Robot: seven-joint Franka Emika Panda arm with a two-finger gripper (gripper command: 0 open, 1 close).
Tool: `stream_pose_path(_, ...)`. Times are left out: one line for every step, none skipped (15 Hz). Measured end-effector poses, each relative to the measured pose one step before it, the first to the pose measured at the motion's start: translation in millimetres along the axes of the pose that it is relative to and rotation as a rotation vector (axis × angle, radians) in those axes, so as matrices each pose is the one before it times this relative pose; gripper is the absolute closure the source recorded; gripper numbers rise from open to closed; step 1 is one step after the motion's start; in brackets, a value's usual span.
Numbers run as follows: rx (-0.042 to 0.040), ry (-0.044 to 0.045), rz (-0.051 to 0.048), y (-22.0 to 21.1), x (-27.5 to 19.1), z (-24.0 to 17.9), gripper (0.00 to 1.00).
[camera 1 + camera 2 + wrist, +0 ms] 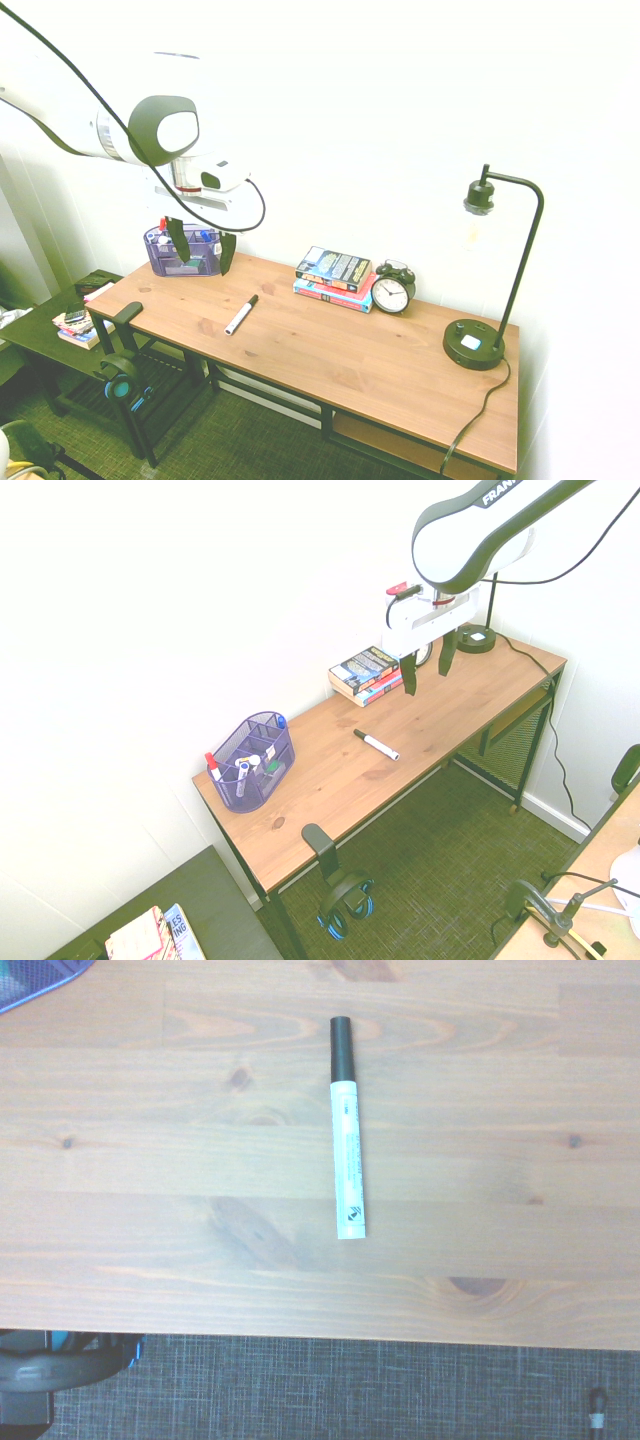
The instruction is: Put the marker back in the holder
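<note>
So the marker [377, 745] is just left lying flat on the wooden desk [300, 345], between the purple mesh holder [250, 762] and the books [366, 674]. The gripper [428, 682] is held above, spread wide, nothing gripped.
</note>
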State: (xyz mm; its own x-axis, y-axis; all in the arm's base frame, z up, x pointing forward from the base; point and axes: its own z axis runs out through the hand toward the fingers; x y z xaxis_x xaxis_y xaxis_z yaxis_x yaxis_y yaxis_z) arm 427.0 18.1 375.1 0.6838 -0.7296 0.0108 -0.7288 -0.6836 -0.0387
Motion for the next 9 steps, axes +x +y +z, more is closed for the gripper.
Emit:
stream_pose_path(-0.00044,-0.00053,0.00014,-0.10,0.17,0.45,0.00)
stream_pose_path(0.00537,0.00591,-0.00306,-1.85,-0.22,0.72,0.00)
stream_pose_path(0.01100,0.01122,-0.00486,-5.47,-1.46,2.70,0.00)
stream_pose_path(0.00711,0.00647,-0.00455,-6.26,-1.96,6.59,0.00)
stream_pose_path(0.00124,0.00018,-0.00523,-6.67,-2.77,10.80,0.00)
stream_pose_path(0.00070,-0.00448,-0.00524,-5.44,-1.67,13.29,0.00)
stream_pose_path(0.00454,-0.00310,-0.00245,-3.49,0.84,13.26,0.00)
stream_pose_path(0.00490,0.00035,-0.00367,-1.89,2.49,13.97,0.00)
stream_pose_path(0.00341,0.00300,-0.00508,-0.43,3.64,14.67,0.00)
